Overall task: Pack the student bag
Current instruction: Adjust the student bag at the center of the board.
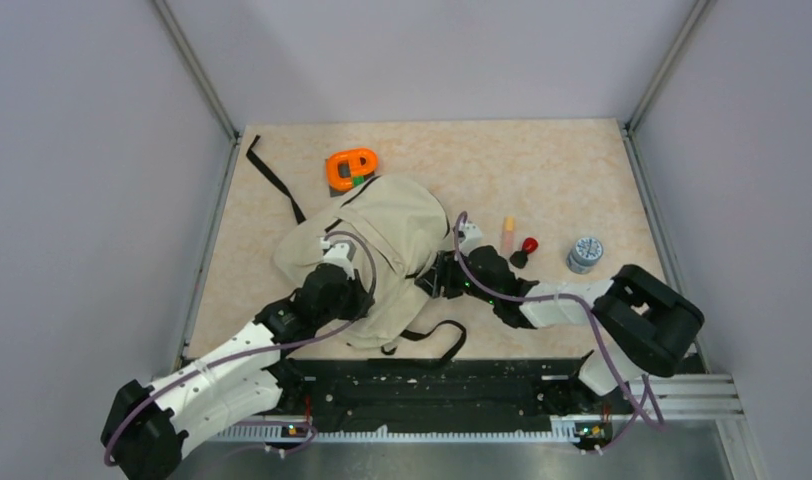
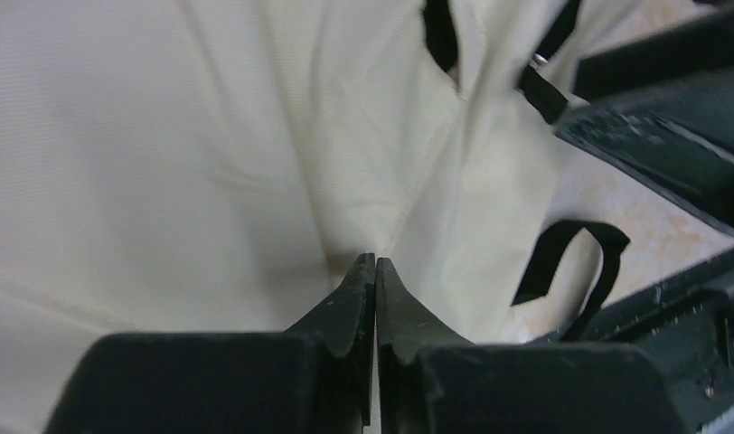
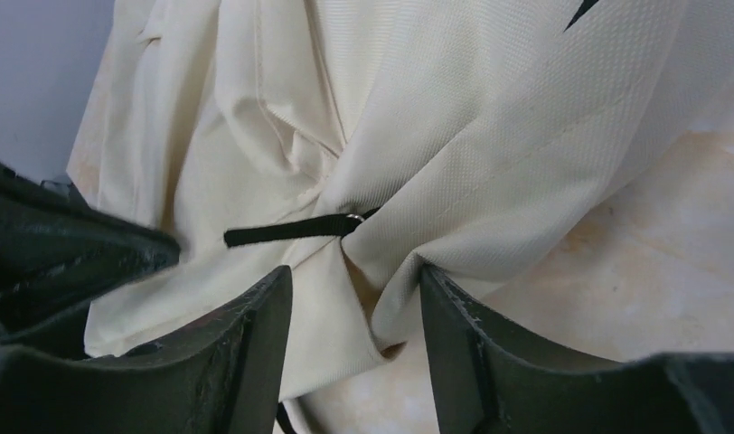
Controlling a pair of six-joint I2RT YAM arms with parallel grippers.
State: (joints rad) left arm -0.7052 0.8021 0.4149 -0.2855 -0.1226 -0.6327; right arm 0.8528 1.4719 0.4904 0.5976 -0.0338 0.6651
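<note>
Large beige soft-fabric student bag [image 1: 392,225] lies crumpled on the tabletop [image 1: 552,170], left pincer [image 2: 374,267] clenched on its near-left fabric, right pincer [image 3: 354,285] released astride its right-edge fold (both equally near)

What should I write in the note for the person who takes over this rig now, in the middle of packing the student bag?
Left tool: shut, pinching the student bag fabric.
Right tool: open, astride a fold at the bag's edge, not gripping.
Bag: crumpled, no opening visible.
Orange item, peach tube, red-black item and round grey tin lie outside it on the table.
Done: nothing visibly packed.
Left: open bag, load items.
</note>
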